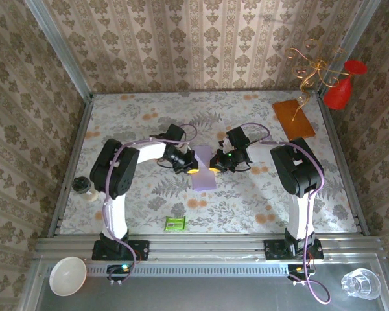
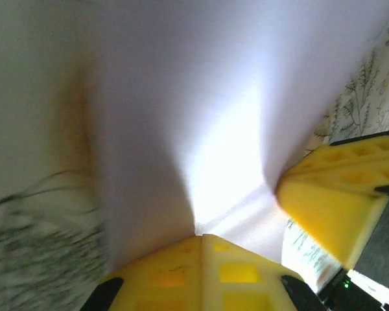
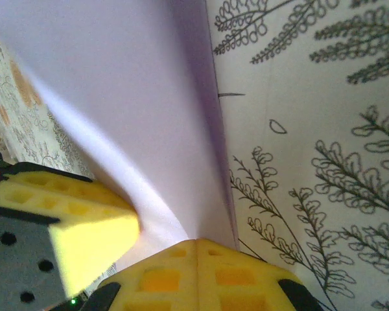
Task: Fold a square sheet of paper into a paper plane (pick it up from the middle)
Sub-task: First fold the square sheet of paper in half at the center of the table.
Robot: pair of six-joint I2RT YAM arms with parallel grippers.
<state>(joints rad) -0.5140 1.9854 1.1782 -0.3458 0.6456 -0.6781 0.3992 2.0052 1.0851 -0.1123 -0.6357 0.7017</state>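
I see my right end effector (image 3: 196, 242) with its yellow tips pinched together on the right side of the square sheet of paper (image 3: 117, 97). The left end effector (image 3: 94, 227) touches the sheet just beside it. The fern-printed worktop (image 3: 311, 162) lies underneath.

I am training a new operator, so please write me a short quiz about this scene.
1. True or false: the left gripper and the right gripper are both shut on the square sheet of paper.
2. The green packet lies: A) close to the near edge of the table; B) in its far left corner; C) under the paper.
3. In which corner of the table lies the orange-brown board?
Key: 1 true; 2 A; 3 the far right corner.
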